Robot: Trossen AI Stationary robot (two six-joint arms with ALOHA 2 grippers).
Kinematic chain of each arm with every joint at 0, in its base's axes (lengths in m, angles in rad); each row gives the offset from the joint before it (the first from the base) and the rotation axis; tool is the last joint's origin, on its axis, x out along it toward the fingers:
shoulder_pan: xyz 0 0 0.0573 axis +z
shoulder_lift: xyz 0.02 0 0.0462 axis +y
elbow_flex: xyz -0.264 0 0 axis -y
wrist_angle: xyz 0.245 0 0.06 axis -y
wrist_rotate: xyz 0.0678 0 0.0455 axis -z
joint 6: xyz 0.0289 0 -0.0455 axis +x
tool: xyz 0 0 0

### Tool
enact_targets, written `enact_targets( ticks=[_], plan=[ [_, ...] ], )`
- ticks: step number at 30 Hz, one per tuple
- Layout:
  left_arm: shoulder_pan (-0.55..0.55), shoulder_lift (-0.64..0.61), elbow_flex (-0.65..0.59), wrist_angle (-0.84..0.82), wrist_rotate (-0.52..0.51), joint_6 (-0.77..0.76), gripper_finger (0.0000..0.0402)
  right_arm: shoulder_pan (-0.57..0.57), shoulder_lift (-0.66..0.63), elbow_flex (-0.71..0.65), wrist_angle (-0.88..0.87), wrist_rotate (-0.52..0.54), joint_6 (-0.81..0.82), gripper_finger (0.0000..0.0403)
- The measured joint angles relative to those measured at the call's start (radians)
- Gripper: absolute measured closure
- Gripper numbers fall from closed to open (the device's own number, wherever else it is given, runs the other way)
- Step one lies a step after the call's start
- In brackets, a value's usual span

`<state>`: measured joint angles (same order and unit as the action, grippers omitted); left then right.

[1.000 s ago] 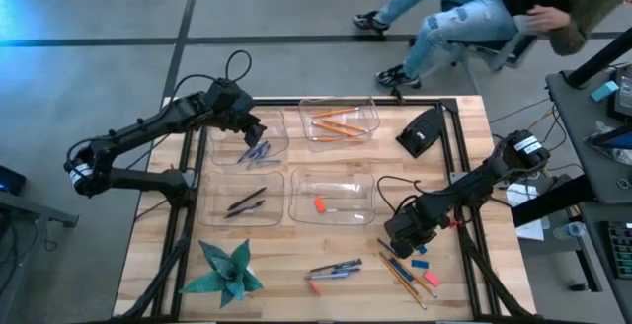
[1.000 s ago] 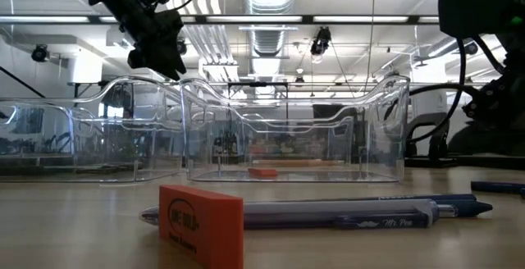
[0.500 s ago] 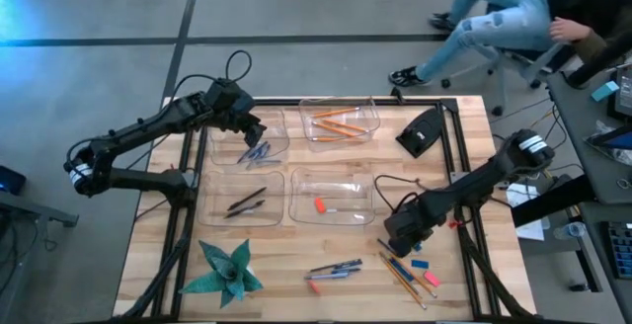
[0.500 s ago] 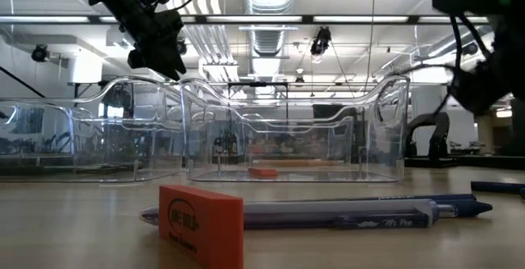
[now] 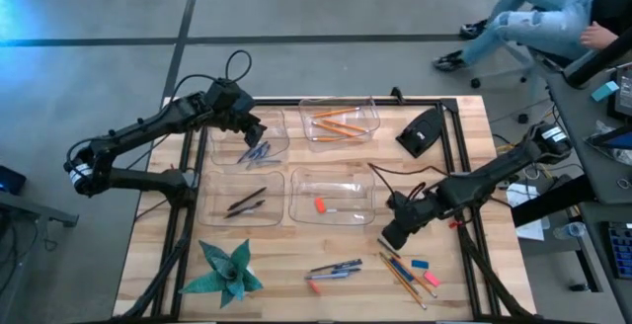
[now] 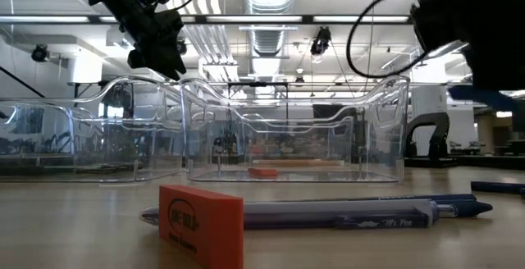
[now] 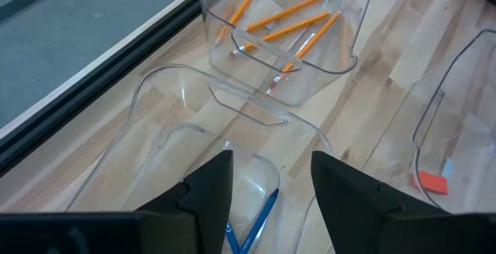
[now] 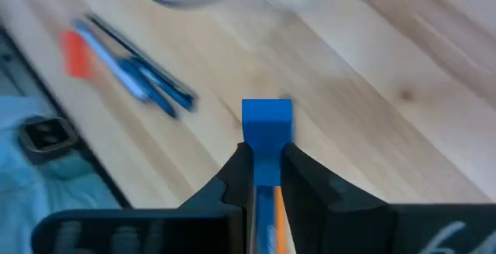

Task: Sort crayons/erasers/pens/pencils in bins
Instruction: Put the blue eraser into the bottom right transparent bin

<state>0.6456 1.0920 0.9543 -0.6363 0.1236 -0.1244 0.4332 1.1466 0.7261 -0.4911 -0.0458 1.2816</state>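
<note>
My right gripper (image 5: 393,237) hangs over the table's near right part, shut on a blue eraser (image 8: 266,122). Below it lie orange pencils (image 5: 403,277), a light blue eraser (image 5: 420,264) and a pink eraser (image 5: 431,280). My left gripper (image 7: 271,184) waits open above the far-left bin (image 5: 247,136), where blue crayons (image 7: 260,219) lie. The far-right bin (image 5: 339,121) has pencils in it. Dark pens lie in the near-left bin (image 5: 245,201), and a red eraser (image 5: 320,205) lies in the near-right bin (image 5: 331,198). My right gripper pinches the blue eraser between its two fingers, on its two sides (image 8: 267,161). The eraser's square blue end (image 8: 266,118) sticks out past the fingertips. The fingers slant down from the table's right side. The eraser is lifted clear of the table.
Pens (image 5: 334,269) and a red eraser (image 5: 314,286) lie near the front edge, close to the low camera. A green paper star (image 5: 225,270) stands at the near left, a black object (image 5: 422,131) at the far right. A seated person is beyond the table.
My right gripper has risen from the table beside the pencils and erasers, turning and tipping less steeply as it went. It stays shut on the blue eraser, which is now lifted clear of the table.
</note>
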Motion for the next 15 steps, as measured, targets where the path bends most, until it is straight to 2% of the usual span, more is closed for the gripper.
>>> enact_targets(
  ticks=[5, 15],
  plan=[
    [0.0, 0.0, 0.0, 0.0, 0.0, 0.0, 0.024, 0.0, -0.013, 0.0, 0.099, 0.071, -0.064, 0.0358],
    [0.0, 0.0, 0.0, 0.0, 0.0, 0.001, 0.024, -0.007, -0.013, 0.0, 0.378, 0.084, -0.215, 0.0358]
  ],
)
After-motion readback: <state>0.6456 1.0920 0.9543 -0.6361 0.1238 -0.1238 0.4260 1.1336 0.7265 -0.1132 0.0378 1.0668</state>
